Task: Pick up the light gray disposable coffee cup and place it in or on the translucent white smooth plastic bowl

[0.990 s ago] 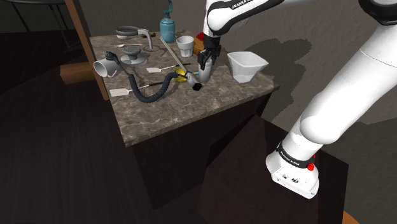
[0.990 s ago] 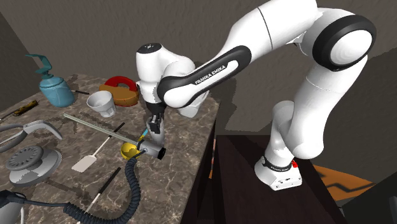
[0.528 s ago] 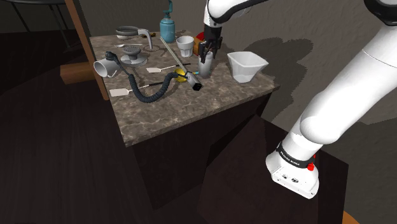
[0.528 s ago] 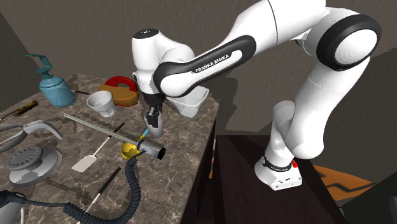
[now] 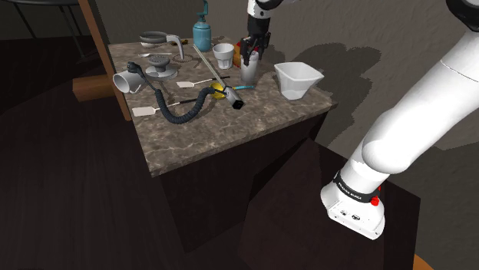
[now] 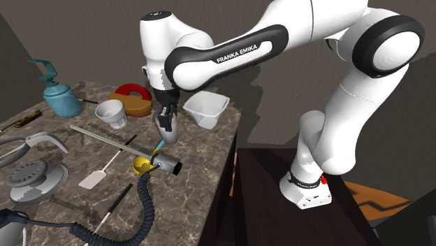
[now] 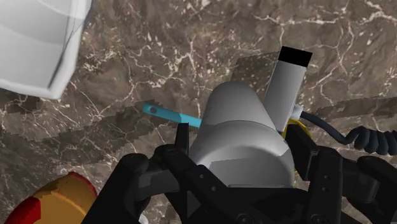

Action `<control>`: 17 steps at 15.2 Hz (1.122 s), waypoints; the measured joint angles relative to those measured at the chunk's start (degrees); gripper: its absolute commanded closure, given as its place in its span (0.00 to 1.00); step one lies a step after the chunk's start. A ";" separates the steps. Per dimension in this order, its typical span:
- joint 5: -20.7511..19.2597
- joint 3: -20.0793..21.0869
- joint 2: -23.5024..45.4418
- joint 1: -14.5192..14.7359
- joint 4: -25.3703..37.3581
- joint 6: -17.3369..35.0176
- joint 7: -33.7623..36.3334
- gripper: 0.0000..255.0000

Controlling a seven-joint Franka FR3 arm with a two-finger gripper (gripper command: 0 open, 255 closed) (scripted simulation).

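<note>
My black gripper is shut on a light grey disposable cup, holding it by its upper part a little above the marble tabletop. In the second exterior view the cup hangs below the gripper, tilted slightly. The wrist view has the cup clasped between the fingers. The white smooth bowl stands upright near the table's corner, to the shoulder view's right of the cup. It appears as well in the second exterior view and in the wrist view.
Under the cup lies a yellow-and-grey tool with a coiled black cord. A small white cup, a red-and-yellow object, a teal spray bottle, a long rod and a tipped white mug crowd the table.
The gripper has risen with the cup clasped in it, lifting it off the table beside the corded tool and carrying it slightly toward the table's back.
</note>
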 measured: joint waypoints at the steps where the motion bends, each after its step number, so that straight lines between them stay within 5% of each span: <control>1: 0.03 -0.04 0.07 -0.02 0.74 -0.67 -0.14 1.00; 17: 0.36 0.07 -0.03 0.05 12.88 -12.88 -1.06 1.00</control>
